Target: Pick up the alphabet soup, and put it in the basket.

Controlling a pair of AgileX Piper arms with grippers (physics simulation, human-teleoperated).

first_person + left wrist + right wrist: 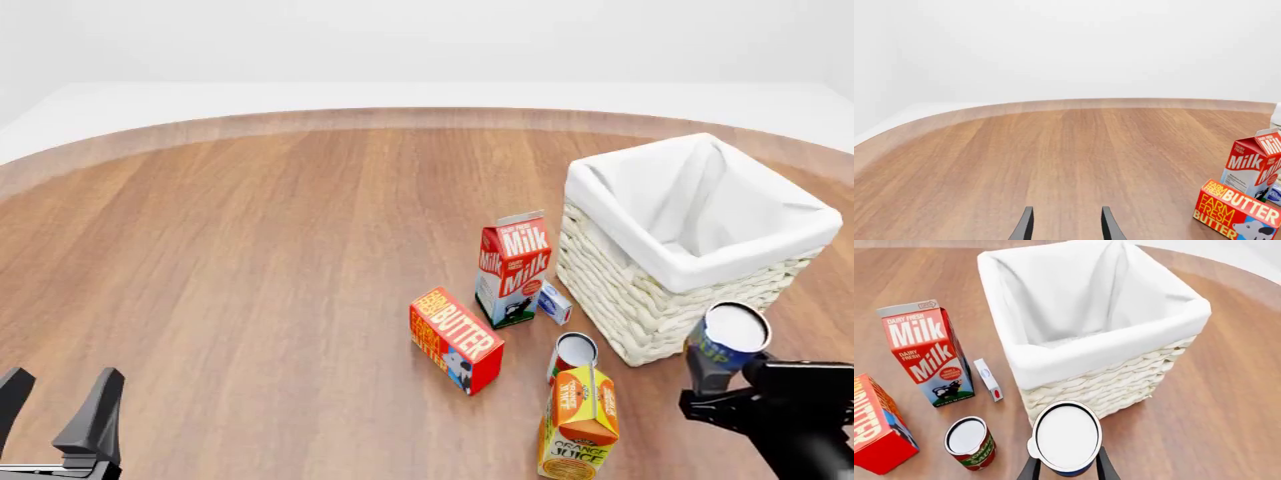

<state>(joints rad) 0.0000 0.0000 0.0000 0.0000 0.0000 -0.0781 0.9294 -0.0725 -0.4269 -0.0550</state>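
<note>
Left wrist view: the left gripper (pixel 1065 225) has its jaws spread apart over bare bench (pixel 1054 150), grasping nothing; the milk (pixel 1253 162) and butter (pixel 1236 210) sit off to one side.

Front view: the right gripper (pixel 721 385) has its jaws clamped on the soup (pixel 729 337), lifted off the bench just in front of the basket (pixel 687 250). A red can (pixel 573 356) stands beside the juice (pixel 579 425).

Right wrist view: the soup's pale top (pixel 1067 436) sits between the fingers (pixel 1105 467), near the basket's wicker wall (pixel 1107 385). A small box (pixel 988 379) lies between milk and basket
</note>
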